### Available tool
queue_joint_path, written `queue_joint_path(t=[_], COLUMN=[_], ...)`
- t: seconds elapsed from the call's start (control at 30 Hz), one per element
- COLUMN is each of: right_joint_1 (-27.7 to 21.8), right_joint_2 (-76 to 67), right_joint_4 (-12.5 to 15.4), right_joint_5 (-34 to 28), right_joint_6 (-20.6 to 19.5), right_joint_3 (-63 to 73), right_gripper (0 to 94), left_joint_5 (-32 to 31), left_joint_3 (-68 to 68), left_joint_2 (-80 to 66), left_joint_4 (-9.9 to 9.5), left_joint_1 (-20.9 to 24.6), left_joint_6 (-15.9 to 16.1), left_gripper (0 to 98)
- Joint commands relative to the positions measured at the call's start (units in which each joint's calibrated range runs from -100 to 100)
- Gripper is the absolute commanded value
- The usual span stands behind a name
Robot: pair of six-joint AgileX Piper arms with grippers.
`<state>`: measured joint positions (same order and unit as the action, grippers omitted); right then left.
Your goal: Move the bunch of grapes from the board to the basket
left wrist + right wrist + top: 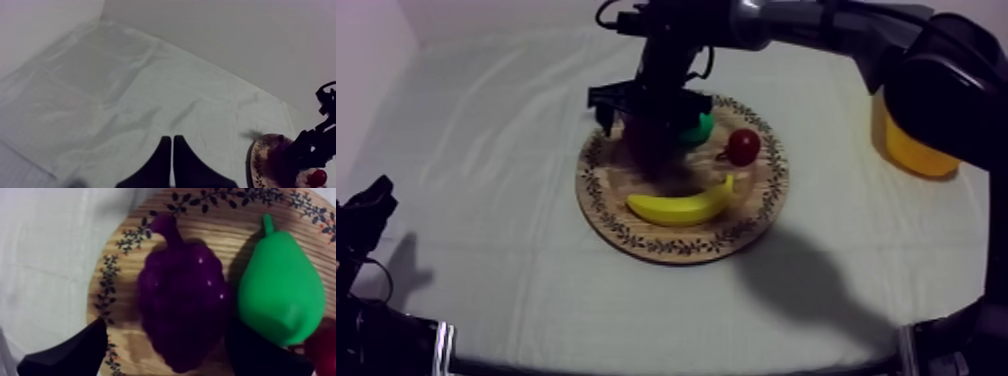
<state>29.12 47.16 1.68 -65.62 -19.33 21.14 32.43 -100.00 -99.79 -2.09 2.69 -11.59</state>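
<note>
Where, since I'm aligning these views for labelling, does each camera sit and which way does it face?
Top view: above the table, slanting down on the wooden board; right hand over it, left hand lower left.
Left wrist view: on the left arm, facing across the cloth toward the board; own fingers shut.
Right wrist view: above the board, facing down at the bunch of grapes and pear; own fingers open.
Shared: all three show the board.
</note>
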Motion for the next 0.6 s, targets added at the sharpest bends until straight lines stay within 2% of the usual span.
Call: queue_joint_path(t=[0.0,0.3,0.57], right_joint_1=[0.1,0.3,0.3], right_joint_2=[0.7,4.0,5.0], right_joint_4=[-0.3,-1.9,-3.4], right_joint_5=[0.1,-0.5,-0.1], right_joint_6=[-0.1,-1.1,-1.8], right_joint_3=[0.4,3.6,4.9], right_gripper=[81.6,76.9,60.8], left_joint_5=[0.0,0.0,0.0], left_joint_3=[0.0,0.0,0.0], left_joint_2=[0.0,0.0,0.0], left_joint_4=[0.01,0.01,0.01], left_joint_1=[0.0,0.0,0.0], left_joint_6=[0.0,0.0,0.0], left_gripper=[0.1,0.1,0.1])
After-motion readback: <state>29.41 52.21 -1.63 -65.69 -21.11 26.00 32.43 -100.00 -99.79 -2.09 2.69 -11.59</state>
